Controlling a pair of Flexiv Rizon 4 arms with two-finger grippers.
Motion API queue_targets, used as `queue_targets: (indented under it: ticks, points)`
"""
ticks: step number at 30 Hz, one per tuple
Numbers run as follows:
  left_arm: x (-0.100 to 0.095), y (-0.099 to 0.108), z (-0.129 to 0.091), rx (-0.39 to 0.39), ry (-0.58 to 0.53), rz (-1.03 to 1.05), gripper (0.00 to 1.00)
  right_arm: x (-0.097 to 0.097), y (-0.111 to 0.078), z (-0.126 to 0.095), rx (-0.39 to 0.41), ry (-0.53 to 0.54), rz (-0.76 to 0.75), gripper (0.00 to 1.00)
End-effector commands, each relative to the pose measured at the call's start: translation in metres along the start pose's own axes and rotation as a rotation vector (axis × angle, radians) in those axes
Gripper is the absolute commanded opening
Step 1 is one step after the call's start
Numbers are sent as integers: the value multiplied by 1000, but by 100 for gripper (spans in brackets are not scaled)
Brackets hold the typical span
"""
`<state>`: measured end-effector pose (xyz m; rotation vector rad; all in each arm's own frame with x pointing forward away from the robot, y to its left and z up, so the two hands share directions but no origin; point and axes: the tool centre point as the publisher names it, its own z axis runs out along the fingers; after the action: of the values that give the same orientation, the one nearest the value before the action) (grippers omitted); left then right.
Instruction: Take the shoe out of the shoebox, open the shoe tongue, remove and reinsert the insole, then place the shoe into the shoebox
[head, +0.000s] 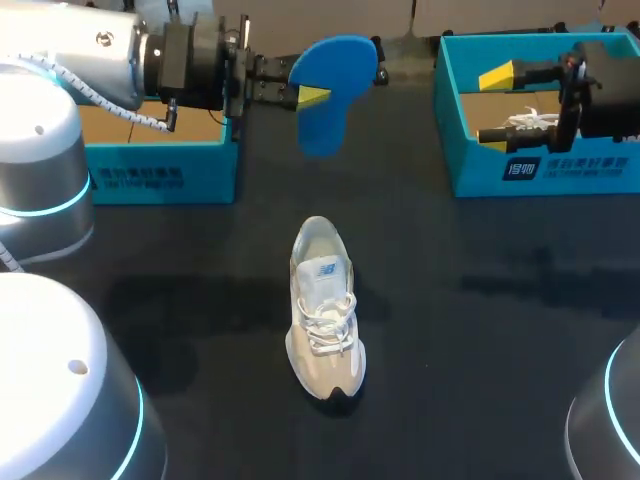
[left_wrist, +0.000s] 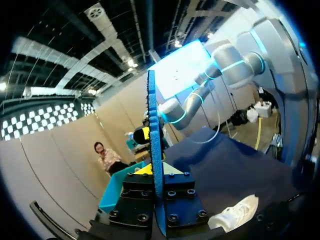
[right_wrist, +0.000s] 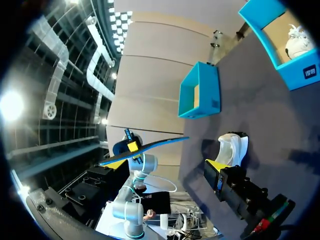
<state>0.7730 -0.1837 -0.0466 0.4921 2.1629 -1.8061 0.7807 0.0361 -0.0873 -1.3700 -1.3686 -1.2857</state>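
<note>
A dark table (head: 480, 330) fills the scene. Two open teal boxes stand along its far side, well apart: one at my left (head: 160, 175), one at my right (head: 480, 160). A second white shoe (head: 530, 122) lies inside the right box.

My right pincer (head: 493, 105) hangs over that right box, yellow tips spread wide with nothing gripped between them.

My left pincer (head: 310, 96) reaches in from the left, past the left box's far corner, clamped onto one side edge of the insole (head: 335, 70), near the middle of its length. The insole is bright blue and flat, held in the air between the two boxes, nearer the left one. From my left wrist it shows edge-on, a thin blue strip (left_wrist: 154, 150) standing straight up between my fingers.

The shoe (head: 325, 310) stands upright on its sole in the middle of the table, well apart from both boxes and the insole. It is white and pale grey with white laces, a blue mark on the tongue, and a dark patch at its near tip. Its opening faces the far side.
</note>
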Motion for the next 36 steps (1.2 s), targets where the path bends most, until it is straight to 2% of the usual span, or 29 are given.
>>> queue_targets:
  ticks: [1, 6, 10, 28, 31, 36]
  points:
    - [-8, 0, 3, -16, 78, -481, 0, 0, 0, 2, -1, -2, 1, 100]
    - [-9, 3, 5, 28, 107, -697, 0, 0, 0, 2, -1, -2, 1, 100]
    - [-5, 7, 5, 96, 142, -962, 0, 0, 0, 2, -1, -2, 1, 100]
    - [-5, 7, 5, 96, 142, -962, 0, 0, 0, 2, -1, -2, 1, 100]
    - [-2, 10, 4, 66, 136, -1133, 0, 0, 0, 2, -1, -2, 1, 100]
    - [-2, 18, 7, 34, 110, -1266, 0, 0, 0, 2, -1, -2, 1, 100]
